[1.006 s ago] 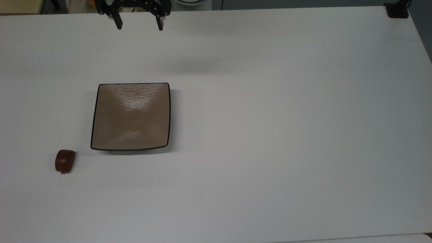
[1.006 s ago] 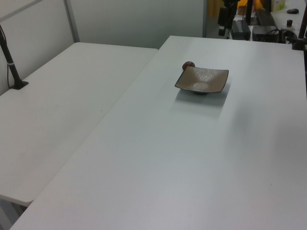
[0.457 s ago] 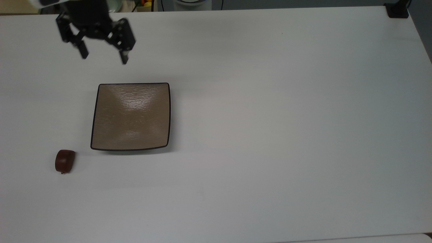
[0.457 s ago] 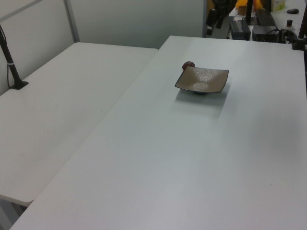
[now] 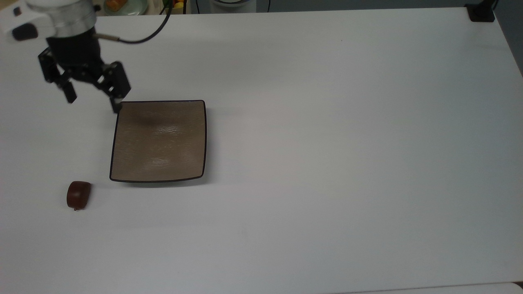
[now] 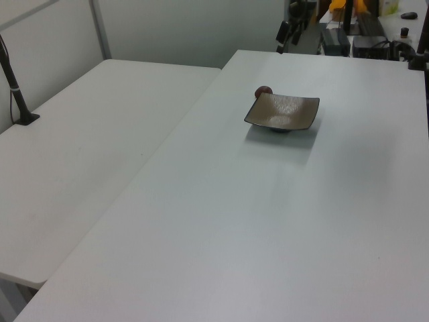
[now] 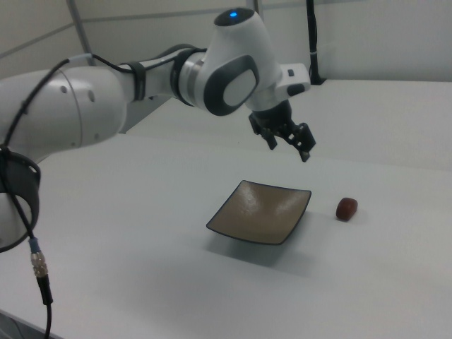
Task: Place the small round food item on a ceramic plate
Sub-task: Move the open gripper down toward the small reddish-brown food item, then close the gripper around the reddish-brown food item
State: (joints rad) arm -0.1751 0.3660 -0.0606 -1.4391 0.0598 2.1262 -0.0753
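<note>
**On the white table: 1 plate, 1 food item, 1 gripper above**

On the white table, item 1 is the ceramic plate: square, tan-beige, glossy, with a thin dark rim, slightly upturned corners and a finely rippled surface that catches pale highlights. Contents: none; its face is bare in the top view, the left view and the right view. It sits raised on a small dark foot, seen in the left view.

Item 2 is the small round food item: a smooth, shiny, dark reddish-brown lump, rounded and chestnut-like, with a tiny stem tip at its lower end in the top view. It rests on the bare table, outside the plate, near the plate's lower-left corner in the top view but apart from it. In the right view it lies just off the plate's right corner; in the left view it peeps out behind the plate's far-left corner.

Item 3 is the gripper: black, with 2 slim fingers spread wide apart and nothing between them. It hangs in the air by the plate's upper-left corner in the top view, well apart from the food item. In the right view it hovers clear above the plate's far edge, carried by the glossy white arm with grey joints and a black cable.
</note>
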